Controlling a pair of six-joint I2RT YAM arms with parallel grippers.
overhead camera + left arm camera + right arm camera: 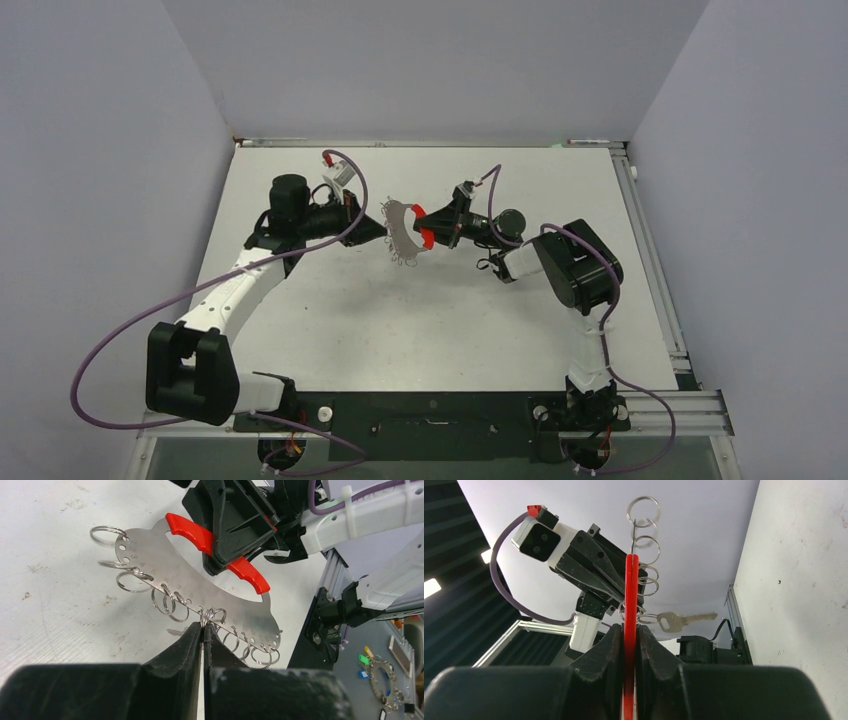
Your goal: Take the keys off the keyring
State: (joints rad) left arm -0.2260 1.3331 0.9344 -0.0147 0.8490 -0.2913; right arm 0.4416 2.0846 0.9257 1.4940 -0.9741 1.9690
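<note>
While the keyring (165,575) is clamped by its red grip (192,532) in the right pincer (629,627) above the desk (450,330), one split ring (212,616) is pinched in the left pincer (202,628); a key (676,620) hangs alongside.

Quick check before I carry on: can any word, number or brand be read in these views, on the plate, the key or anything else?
No text can be read in any view.
On the metal plate: faint specks beside the holes, too small to tell whether they are numbers.
On the key: any stamp is too blurred to read.
On the coloured tags beyond the table edge: too small to read.
</note>
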